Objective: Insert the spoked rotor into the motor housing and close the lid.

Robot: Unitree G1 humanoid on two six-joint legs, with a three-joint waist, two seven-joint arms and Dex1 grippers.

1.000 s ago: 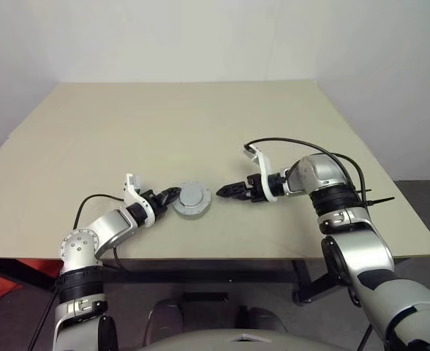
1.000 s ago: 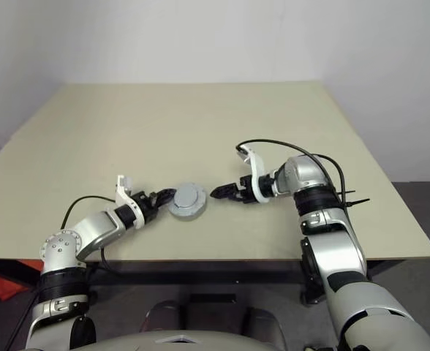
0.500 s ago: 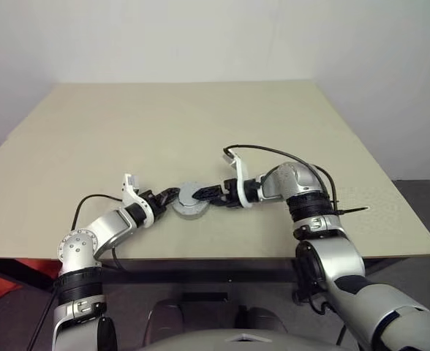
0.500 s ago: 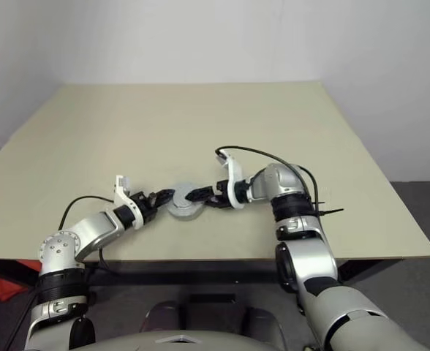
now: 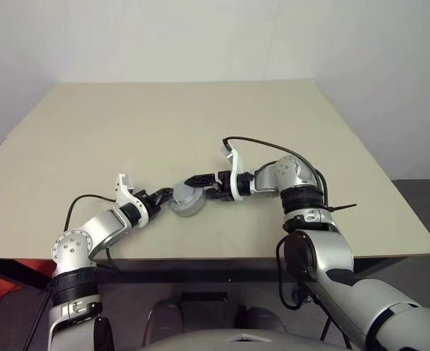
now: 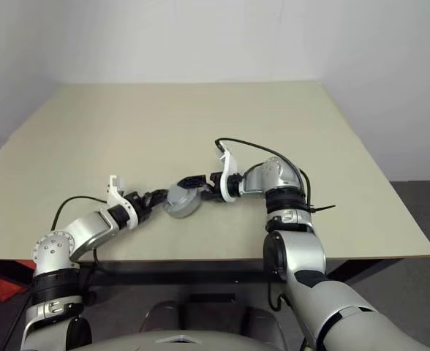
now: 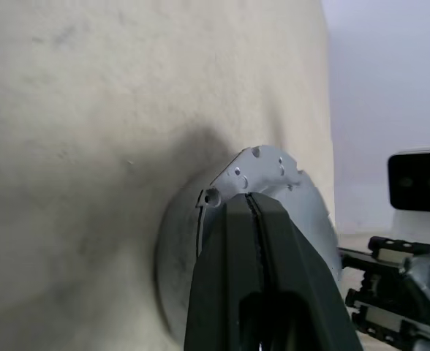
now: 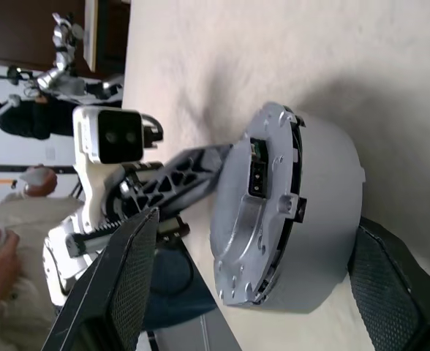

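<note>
Both grippers at the closed motor housing (image 5: 185, 199) near the front edge of the table (image 5: 164, 124), housing tilted.

The grey housing with the lid (image 8: 248, 205) on it is tilted, not flat; its lid face is still mostly up, axis nearer upright, lower rim on the table. Left gripper (image 5: 161, 196): fingers (image 7: 255, 241) pressed together, pinching the housing's flange at its left edge. Right gripper (image 5: 202, 179) comes in from the right with jaws spread wide, one finger (image 8: 131, 270) on each side of the housing, not clamped. Can't tell if the pads touch it. A person sits in the background of the right wrist view.
</note>
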